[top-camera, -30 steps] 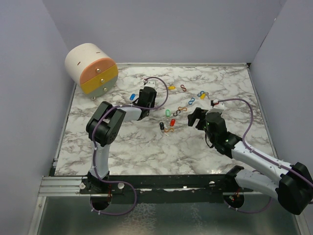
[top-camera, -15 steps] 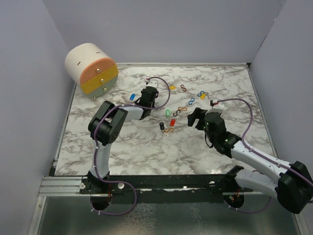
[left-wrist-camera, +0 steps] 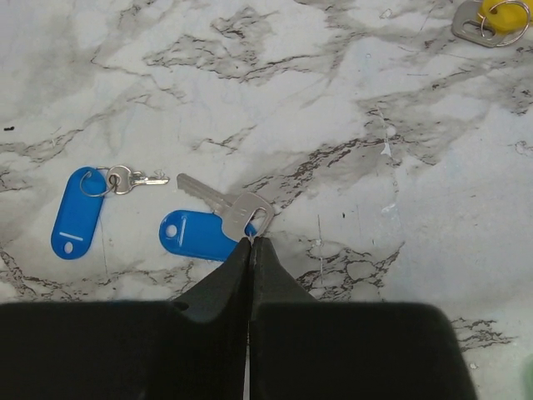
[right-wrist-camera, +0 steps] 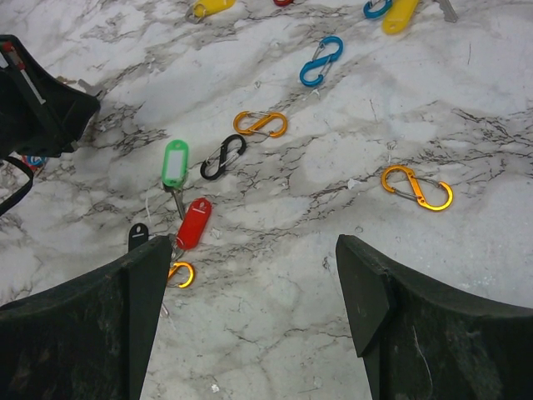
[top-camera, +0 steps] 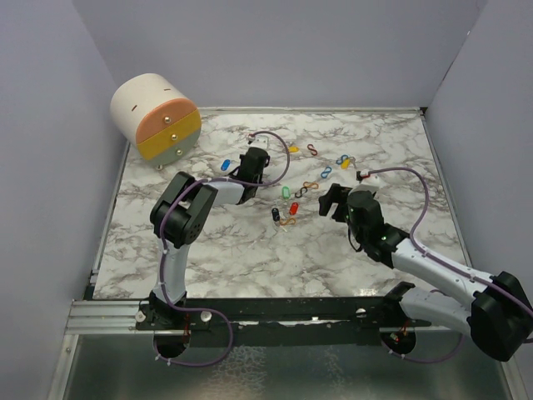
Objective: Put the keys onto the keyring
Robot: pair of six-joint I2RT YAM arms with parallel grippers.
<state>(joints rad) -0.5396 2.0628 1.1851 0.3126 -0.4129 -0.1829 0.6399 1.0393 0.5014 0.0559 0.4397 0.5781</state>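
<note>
We see the left end effector [left-wrist-camera: 251, 243] pinched shut at the silver key [left-wrist-camera: 223, 202] by its blue tag [left-wrist-camera: 196, 237] on the desk [left-wrist-camera: 433, 167], possibly catching nothing, so lifting may leave it behind; right end effector [right-wrist-camera: 254, 254] gapes wide.

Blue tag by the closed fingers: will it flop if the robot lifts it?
Probably floppy: the blue tag and silver key look joined only at one end, so they would swing. Likely light, being small thin plastic. It lies flat, so unlikely to roll.
</note>
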